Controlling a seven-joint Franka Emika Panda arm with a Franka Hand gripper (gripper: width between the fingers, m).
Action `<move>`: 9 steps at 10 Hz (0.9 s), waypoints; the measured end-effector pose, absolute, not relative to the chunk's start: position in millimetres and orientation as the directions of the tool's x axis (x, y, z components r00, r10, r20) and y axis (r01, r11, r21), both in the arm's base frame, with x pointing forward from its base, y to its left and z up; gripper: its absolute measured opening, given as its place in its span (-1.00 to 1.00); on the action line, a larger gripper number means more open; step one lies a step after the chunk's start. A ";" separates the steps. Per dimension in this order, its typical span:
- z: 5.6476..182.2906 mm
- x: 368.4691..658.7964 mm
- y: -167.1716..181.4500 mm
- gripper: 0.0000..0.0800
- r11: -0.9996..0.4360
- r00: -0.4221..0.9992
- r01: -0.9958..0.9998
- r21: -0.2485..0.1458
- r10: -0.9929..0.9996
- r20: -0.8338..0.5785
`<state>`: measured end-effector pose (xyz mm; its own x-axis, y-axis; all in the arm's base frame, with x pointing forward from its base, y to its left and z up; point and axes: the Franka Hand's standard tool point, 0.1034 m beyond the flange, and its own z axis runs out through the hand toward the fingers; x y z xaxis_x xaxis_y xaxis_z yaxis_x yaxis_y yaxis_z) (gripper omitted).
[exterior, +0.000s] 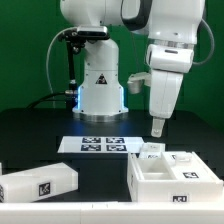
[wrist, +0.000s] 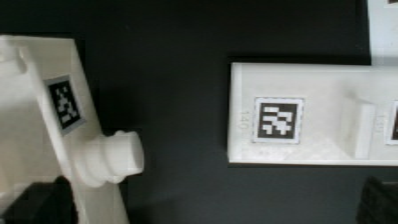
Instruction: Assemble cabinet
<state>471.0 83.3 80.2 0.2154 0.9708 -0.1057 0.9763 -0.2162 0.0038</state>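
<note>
cabinet tray (exterior: 172, 182) cut off at the exterior view's lower right corner, long cabinet block (exterior: 40, 183) cropped at its lower left edge, arm (exterior: 150, 20) cut at top, claw (exterior: 157, 130) tips too small to separate, knobbed piece (wrist: 71, 150) blurred, edge-cropped in wrist view

We found the exterior view bright and even, the cabinet (exterior: 160, 180) near glare against the black table (exterior: 35, 138). The wrist view was soft and blurred

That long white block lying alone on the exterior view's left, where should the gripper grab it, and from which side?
Across its narrow width, about mid-length, coming straight down from above. The long white block lies flat, its long parallel sides clear of the tray piece, so the open gripper could likely straddle it.
</note>
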 end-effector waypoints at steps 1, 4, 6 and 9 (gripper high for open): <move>78.6 468.7 83.1 0.99 -0.220 0.219 0.975 0.002 0.970 -0.105; 51.1 435.0 82.2 0.99 -0.280 0.272 0.957 -0.071 0.956 -0.105; 43.2 434.3 85.0 0.99 -0.272 0.267 0.960 -0.061 0.960 -0.089; 42.6 433.3 84.3 0.99 -0.272 0.266 0.960 -0.062 0.960 -0.091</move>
